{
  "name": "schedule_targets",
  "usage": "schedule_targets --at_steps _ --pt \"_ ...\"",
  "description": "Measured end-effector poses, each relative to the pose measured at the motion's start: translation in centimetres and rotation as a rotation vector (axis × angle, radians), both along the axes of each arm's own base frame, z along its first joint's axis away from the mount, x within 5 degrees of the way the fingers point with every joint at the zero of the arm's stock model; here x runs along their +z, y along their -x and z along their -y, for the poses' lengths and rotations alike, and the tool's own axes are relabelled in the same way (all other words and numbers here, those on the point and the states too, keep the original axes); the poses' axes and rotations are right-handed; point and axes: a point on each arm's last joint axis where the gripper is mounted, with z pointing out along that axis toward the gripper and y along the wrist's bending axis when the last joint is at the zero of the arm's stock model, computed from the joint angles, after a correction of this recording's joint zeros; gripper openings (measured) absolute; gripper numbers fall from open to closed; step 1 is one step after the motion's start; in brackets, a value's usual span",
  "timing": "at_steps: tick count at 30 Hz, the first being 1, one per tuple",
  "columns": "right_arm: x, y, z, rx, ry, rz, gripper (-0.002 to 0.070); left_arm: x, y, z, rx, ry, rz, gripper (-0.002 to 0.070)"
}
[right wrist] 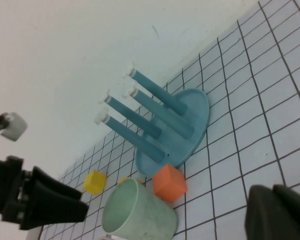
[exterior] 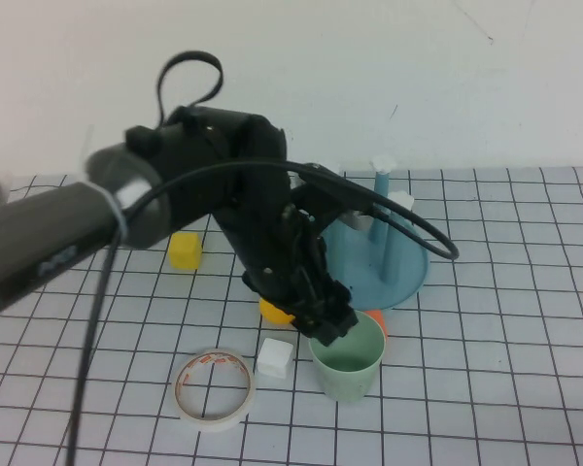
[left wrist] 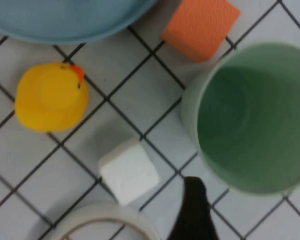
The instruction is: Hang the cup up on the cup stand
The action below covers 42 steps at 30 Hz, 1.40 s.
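The pale green cup (exterior: 350, 361) stands upright on the grid table, mouth up, just in front of the blue cup stand (exterior: 405, 275). My left gripper (exterior: 331, 324) hangs over the cup's far-left rim. In the left wrist view the cup (left wrist: 252, 120) opens toward the camera, and one dark finger (left wrist: 192, 212) shows outside its wall with nothing against it, so the jaws stand open and hold nothing. My right gripper (right wrist: 271, 196) is out of the high view. In its own wrist view it hovers shut and empty, with the cup (right wrist: 135, 212) and the stand's posts (right wrist: 155, 112) beyond it.
An orange cube (exterior: 375, 318) sits between cup and stand base. A yellow duck (exterior: 274, 311), a white cube (exterior: 274, 356) and a tape roll (exterior: 214, 387) lie left of the cup. A yellow cube (exterior: 185, 249) rests farther back left.
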Motion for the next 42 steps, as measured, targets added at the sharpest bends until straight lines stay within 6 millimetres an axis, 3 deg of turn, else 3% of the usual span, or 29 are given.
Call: schedule_targets --at_steps 3,17,20,23,26,29,34,37,42 --pt "0.0 0.0 0.0 0.003 0.005 0.000 -0.0001 -1.1 -0.8 0.6 0.015 0.016 -0.001 0.0469" --pt "-0.1 0.0 -0.1 0.015 0.030 -0.001 -0.0001 -6.0 -2.8 1.6 0.105 -0.004 -0.022 0.0424" --pt "-0.1 0.0 -0.1 0.017 0.030 -0.002 -0.0001 -6.6 -3.0 1.7 0.105 -0.016 -0.034 0.0378" --pt "-0.1 0.0 -0.1 0.019 0.032 -0.003 -0.0001 -6.8 -3.0 1.7 0.105 -0.021 -0.036 0.0261" --pt "-0.1 0.0 -0.1 0.020 0.037 -0.002 -0.0001 -6.7 -3.1 1.7 0.106 -0.017 -0.026 0.0109" --pt "-0.1 0.1 -0.1 0.022 0.037 -0.003 -0.0001 -6.7 -3.2 1.8 0.105 -0.015 -0.022 0.0033" --pt "-0.1 0.1 -0.1 0.025 0.038 -0.005 -0.0001 -6.6 -3.2 1.7 0.095 -0.022 -0.012 0.0010" --pt "-0.1 0.1 -0.2 0.026 0.037 -0.006 -0.0001 -5.4 -2.9 1.3 0.068 -0.040 0.015 0.0010" --pt "-0.1 0.1 -0.2 0.026 0.039 -0.006 -0.0001 0.1 -1.3 -0.4 0.017 -0.046 0.142 0.0010"
